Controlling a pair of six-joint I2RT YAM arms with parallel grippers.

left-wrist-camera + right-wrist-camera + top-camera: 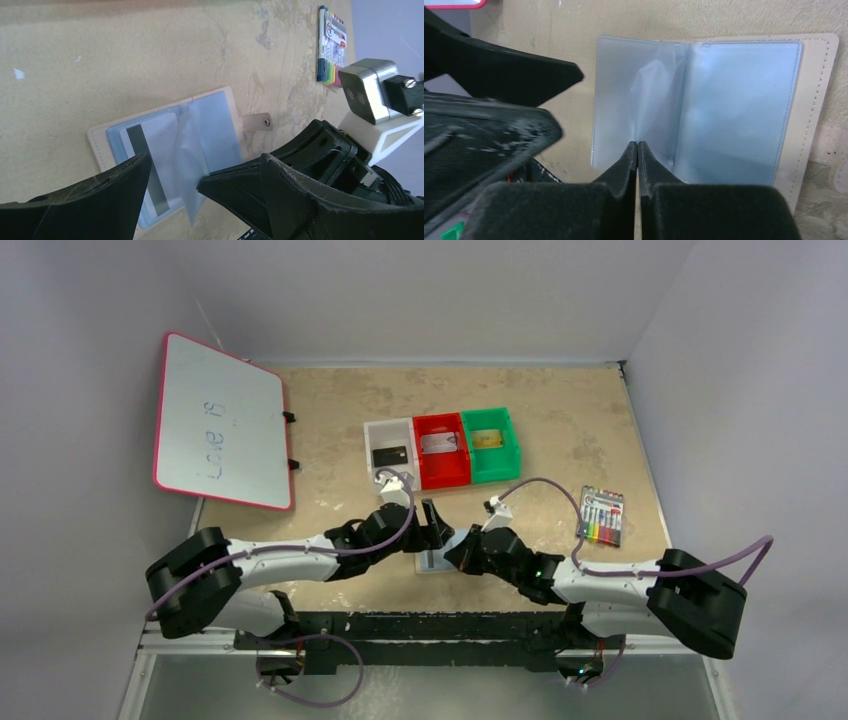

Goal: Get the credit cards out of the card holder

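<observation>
The card holder (432, 566) lies open on the table between both arms, with pale blue-grey panels (739, 105) and a tan border. A pale credit card with a dark stripe (155, 142) sits in its left panel. My right gripper (638, 144) is shut on a clear sleeve page (187, 160) at the fold and holds it upright; it also shows in the left wrist view (202, 184). My left gripper (205, 157) is open and empty, its fingers straddling the holder just above it. A black card (389, 455), a silvery card (439, 443) and a gold card (485, 439) lie in the bins.
White (372, 432), red (420, 472) and green (512, 440) bins stand side by side behind the holder. A pack of coloured markers (602, 516) lies at the right. A pink-framed whiteboard (220, 420) leans at the far left.
</observation>
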